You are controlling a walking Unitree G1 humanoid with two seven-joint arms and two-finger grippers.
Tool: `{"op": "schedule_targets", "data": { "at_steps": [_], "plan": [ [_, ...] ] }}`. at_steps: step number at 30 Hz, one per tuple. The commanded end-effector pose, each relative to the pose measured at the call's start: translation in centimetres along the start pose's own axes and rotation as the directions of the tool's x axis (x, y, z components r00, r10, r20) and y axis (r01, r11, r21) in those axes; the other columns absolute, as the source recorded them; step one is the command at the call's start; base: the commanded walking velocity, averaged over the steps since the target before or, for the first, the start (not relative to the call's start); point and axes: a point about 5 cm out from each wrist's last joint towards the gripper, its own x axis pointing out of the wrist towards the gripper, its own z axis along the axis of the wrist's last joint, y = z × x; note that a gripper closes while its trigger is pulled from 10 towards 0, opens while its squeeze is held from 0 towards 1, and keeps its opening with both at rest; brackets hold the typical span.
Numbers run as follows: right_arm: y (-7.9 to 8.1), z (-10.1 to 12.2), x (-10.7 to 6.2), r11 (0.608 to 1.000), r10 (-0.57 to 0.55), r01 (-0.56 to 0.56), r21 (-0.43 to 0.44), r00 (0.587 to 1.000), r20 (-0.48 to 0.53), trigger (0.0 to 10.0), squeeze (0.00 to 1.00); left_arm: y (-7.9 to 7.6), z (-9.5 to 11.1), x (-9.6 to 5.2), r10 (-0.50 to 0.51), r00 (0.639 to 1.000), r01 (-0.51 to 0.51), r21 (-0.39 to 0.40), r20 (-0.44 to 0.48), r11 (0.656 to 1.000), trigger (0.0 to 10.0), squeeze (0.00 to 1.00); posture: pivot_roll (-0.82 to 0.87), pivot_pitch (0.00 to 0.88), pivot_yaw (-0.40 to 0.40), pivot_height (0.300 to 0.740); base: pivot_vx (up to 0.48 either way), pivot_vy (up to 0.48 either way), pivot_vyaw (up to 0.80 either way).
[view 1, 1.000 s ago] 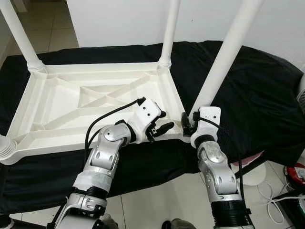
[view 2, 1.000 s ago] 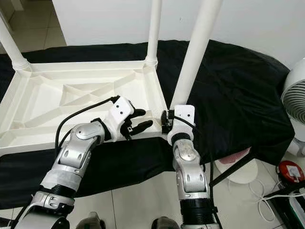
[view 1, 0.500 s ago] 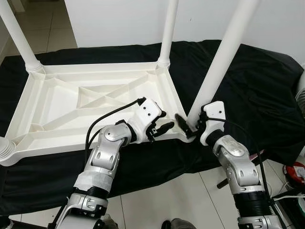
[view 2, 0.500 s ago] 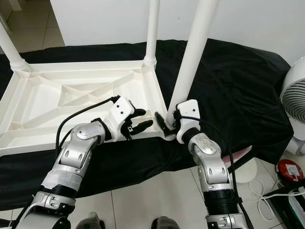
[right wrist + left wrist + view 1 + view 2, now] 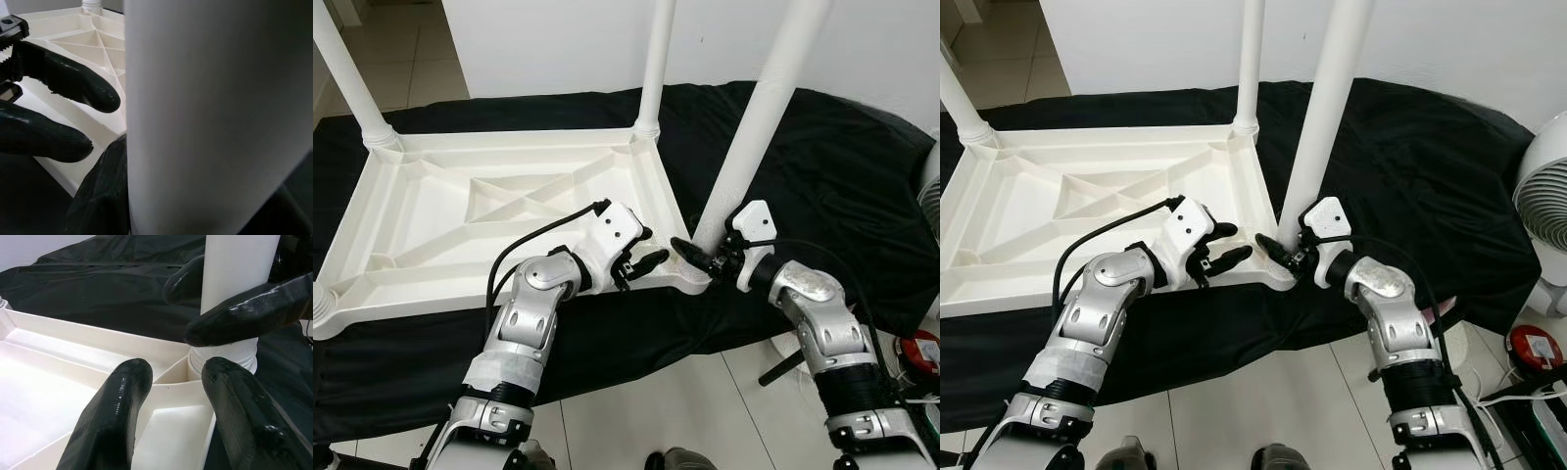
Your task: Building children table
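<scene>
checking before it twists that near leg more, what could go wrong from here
1. The right gripper grips the near leg low at its base; the leg leans slightly, so it could cross-thread or pop from its corner socket.
2. The left gripper, fingers open, only hovers above the tabletop rim; the upturned tabletop might slide on the black cloth.
3. Both grippers crowd one corner and might collide.

Three upright legs ran off the frame at 12 o'clock. A fourth leg was cropped at 9 o'clock. A fan was cut at 3 o'clock. The right gripper's far finger stayed hidden behind the near leg.
</scene>
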Motion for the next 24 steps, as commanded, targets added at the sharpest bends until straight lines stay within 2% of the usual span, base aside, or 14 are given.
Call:
{"op": "schedule_targets", "data": {
  "at_steps": [1, 10, 11, 14, 17, 18, 24],
  "plan": [
    [0.4, -1.0, -0.1, 0.998, 0.055, -0.055, 0.003, 0.997, -0.059, 0.0, 0.00, 0.6, -0.1, -0.2, 0.181, 0.983, -0.181, 0.010, -0.004, 0.983, 10.0, 0.00, 0.05, 0.000, -0.028, 0.740, 0.000, 0.000, 0.00],
    [0.1, -1.8, -0.6, 0.999, 0.052, -0.050, 0.019, 0.996, -0.074, 0.0, 0.00, 0.4, -0.2, -0.2, 0.170, 0.985, -0.170, 0.017, -0.009, 0.985, 10.0, 0.00, 0.04, 0.000, -0.021, 0.740, 0.000, 0.000, 0.00],
    [-0.1, -1.9, -0.6, 0.999, 0.017, -0.015, 0.028, 0.997, -0.073, 10.0, 0.00, 0.3, -0.2, -0.1, 0.166, 0.986, -0.166, 0.017, -0.010, 0.986, 10.0, 0.00, 0.04, 0.000, -0.019, 0.740, 0.000, 0.000, 0.00],
    [-0.3, -2.1, -0.4, 0.998, -0.042, 0.045, 0.039, 0.996, -0.080, 10.0, 0.00, 0.3, -0.2, -0.1, 0.163, 0.987, -0.163, 0.017, -0.011, 0.987, 10.0, 0.00, 0.04, 0.000, -0.016, 0.740, 0.000, 0.000, 0.00],
    [-0.5, -2.4, 0.1, 0.980, -0.187, 0.193, 0.051, 0.978, -0.096, 10.0, 0.00, 0.3, -0.2, -0.1, 0.158, 0.987, -0.157, 0.017, -0.012, 0.987, 10.0, 0.00, 0.04, 0.000, -0.015, 0.740, 0.000, 0.000, 0.00],
    [-0.5, -2.4, 0.1, 0.980, -0.187, 0.193, 0.051, 0.978, -0.096, 10.0, 0.00, 0.3, -0.2, -0.1, 0.158, 0.987, -0.157, 0.017, -0.012, 0.987, 10.0, 0.00, 0.04, 0.000, -0.015, 0.740, 0.000, 0.000, 0.00],
    [0.8, -2.6, 0.8, 0.947, -0.298, 0.306, 0.094, 0.950, -0.091, 10.0, 0.00, 0.0, -0.3, -0.1, 0.153, 0.988, -0.153, 0.015, -0.015, 0.988, 10.0, 0.00, 0.03, 0.000, -0.014, 0.740, 0.000, 0.000, 0.00]
  ]
}}
